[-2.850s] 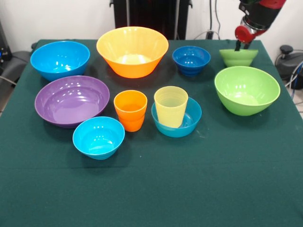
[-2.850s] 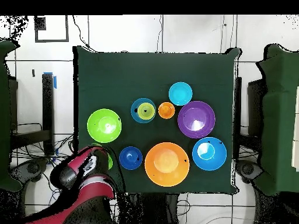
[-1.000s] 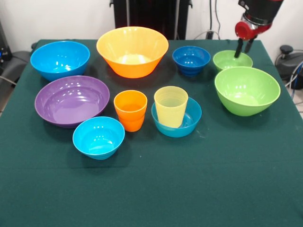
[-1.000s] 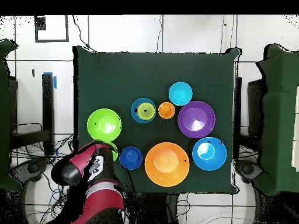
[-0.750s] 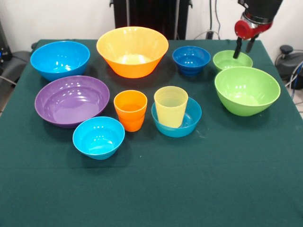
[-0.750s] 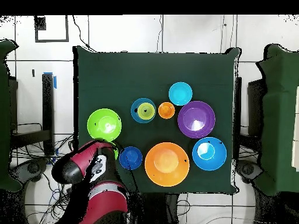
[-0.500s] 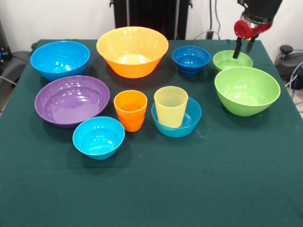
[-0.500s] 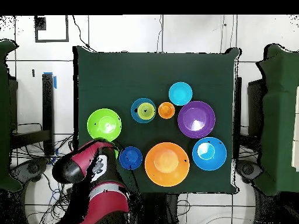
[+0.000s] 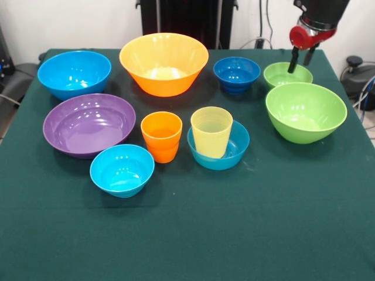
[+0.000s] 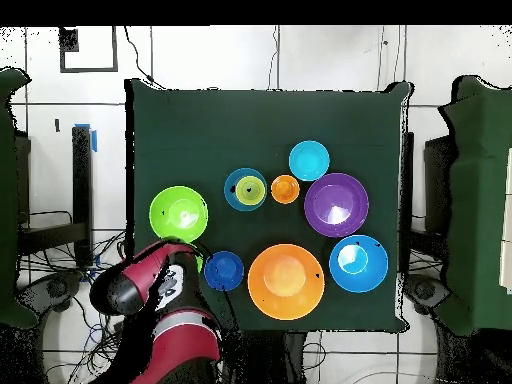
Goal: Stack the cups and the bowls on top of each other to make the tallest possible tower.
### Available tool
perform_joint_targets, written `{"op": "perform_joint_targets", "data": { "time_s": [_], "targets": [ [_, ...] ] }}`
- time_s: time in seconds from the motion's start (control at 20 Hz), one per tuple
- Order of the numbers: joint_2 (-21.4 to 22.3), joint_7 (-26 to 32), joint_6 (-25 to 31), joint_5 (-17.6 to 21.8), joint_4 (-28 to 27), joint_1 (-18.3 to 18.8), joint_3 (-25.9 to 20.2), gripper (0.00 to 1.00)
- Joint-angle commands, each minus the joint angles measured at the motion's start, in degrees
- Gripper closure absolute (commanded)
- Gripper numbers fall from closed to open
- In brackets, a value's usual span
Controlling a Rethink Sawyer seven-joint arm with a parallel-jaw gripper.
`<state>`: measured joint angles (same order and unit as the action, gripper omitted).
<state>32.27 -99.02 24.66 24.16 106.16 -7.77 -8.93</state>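
Note:
My gripper (image 9: 299,60) is open and empty, just above the far rim of the small lime green bowl (image 9: 287,75), which stands upright at the table's back right. In front of it stands the large lime green bowl (image 9: 305,111). The pale yellow cup (image 9: 211,131) stands in a light blue small bowl (image 9: 218,147). The orange cup (image 9: 161,136) stands to its left. A second light blue small bowl (image 9: 122,170), the purple bowl (image 9: 89,124), large blue bowl (image 9: 74,73), large orange bowl (image 9: 164,62) and dark blue small bowl (image 9: 237,74) stand apart. In the overhead view my arm (image 10: 150,285) hides the gripper.
The green cloth (image 9: 234,234) covers the whole table. The robot's pedestal (image 9: 187,17) stands behind the large orange bowl. Cables and grey gear (image 9: 357,73) lie off the table's right edge.
The gripper earlier stood open at the small lime green bowl, which was tilted. The bowl now sits flat, and the fingers have risen slightly.

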Motion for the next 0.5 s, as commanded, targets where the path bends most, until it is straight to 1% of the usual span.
{"op": "perform_joint_targets", "data": {
  "time_s": [0.05, 0.35, 0.5],
  "targets": [
    [-4.6, -1.8, 0.4, 1.7, -1.7, -0.4, -3.7, 0.0],
    [-4.7, -1.4, 0.5, 2.1, -2.2, -0.6, -3.5, 0.0],
    [-6.1, -1.4, -0.2, 2.7, -3.1, -1.0, -3.2, 0.0]
  ]
}}
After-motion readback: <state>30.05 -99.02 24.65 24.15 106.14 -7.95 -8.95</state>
